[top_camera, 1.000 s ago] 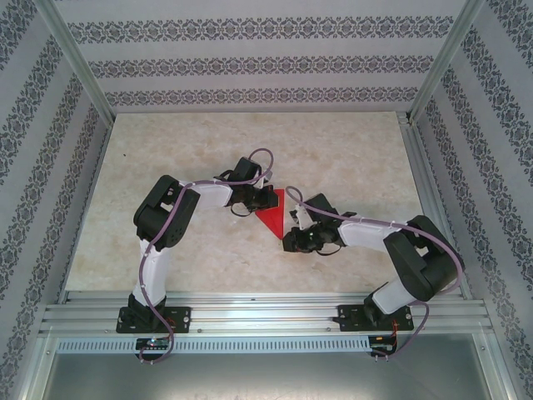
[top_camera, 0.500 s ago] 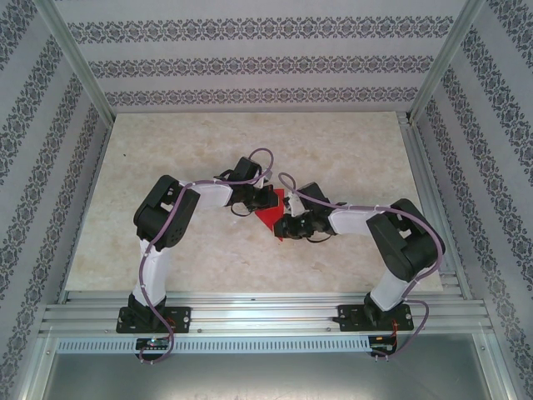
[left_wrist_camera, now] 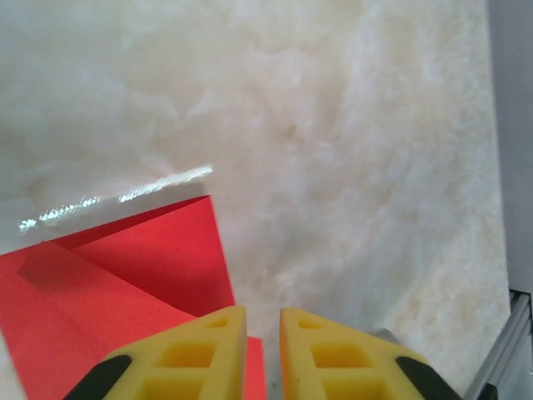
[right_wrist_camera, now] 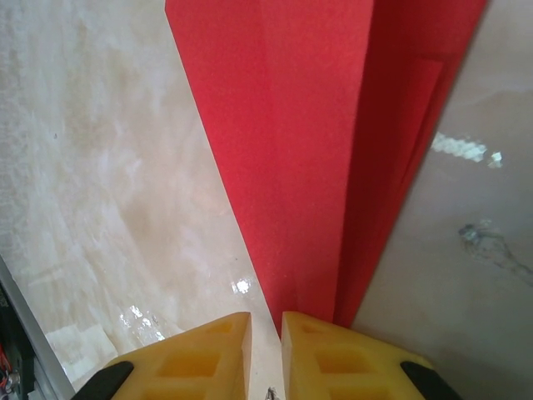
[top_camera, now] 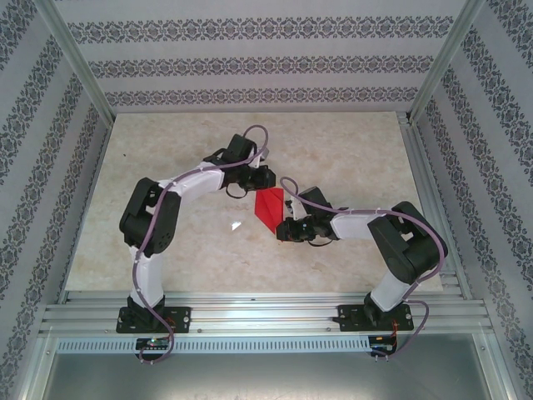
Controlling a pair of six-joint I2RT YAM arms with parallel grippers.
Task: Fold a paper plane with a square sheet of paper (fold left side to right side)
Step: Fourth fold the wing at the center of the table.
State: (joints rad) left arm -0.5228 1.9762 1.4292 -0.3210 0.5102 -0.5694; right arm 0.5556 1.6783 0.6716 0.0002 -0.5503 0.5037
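The red sheet of paper [top_camera: 268, 207] lies flat on the table, folded into a pointed, layered shape with only red faces showing. My left gripper [top_camera: 265, 180] hovers at its far edge. In the left wrist view the paper [left_wrist_camera: 125, 275] sits left of and under the left finger, and the left gripper [left_wrist_camera: 262, 310] stands open by a narrow gap with nothing in it. My right gripper [top_camera: 281, 228] is at the paper's near tip. In the right wrist view the paper [right_wrist_camera: 308, 125] narrows to a point at the right gripper [right_wrist_camera: 266, 315], whose jaws are narrowly apart with bare table between them.
The pale marble tabletop [top_camera: 350, 150] stretches around the paper. An aluminium rail [top_camera: 266, 312] runs along the near edge, and frame posts and patterned walls close in the sides. A grey strip [left_wrist_camera: 510, 100] marks the table's edge in the left wrist view.
The left arm has drawn back from the paper toward the far side, with its jaws parted slightly. The right gripper slid left to the paper's near tip and has stayed there.
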